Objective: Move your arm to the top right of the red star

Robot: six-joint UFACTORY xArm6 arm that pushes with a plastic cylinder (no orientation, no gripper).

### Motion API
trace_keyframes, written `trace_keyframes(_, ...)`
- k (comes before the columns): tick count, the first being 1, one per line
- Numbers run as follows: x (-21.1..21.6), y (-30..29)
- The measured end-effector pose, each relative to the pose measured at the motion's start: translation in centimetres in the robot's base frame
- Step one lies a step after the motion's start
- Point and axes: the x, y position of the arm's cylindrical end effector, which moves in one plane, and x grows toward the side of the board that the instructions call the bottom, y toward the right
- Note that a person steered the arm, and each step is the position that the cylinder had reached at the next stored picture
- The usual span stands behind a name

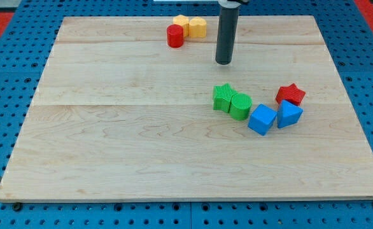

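Cut off: my rod's upper part leaves the view's top.
My tip (223,62): bare rod, holding nothing, up-left of red star (291,94), well apart.
Touching the star: blue block (289,115) below.

The red star (291,94) lies flat at the frame's right of centre, touching the blue block (289,115) just below it.

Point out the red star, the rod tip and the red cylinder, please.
red star (291,93), camera view, on its top face.
my tip (223,62), camera view, at the rod's very end.
red cylinder (175,35), camera view, on its side wall.
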Motion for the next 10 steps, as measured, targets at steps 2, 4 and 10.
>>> trace_keyframes(2, -0.6, 0.3)
trace_keyframes(4, -1.3, 5.2)
trace_keyframes(10, 8.2, 13.2)
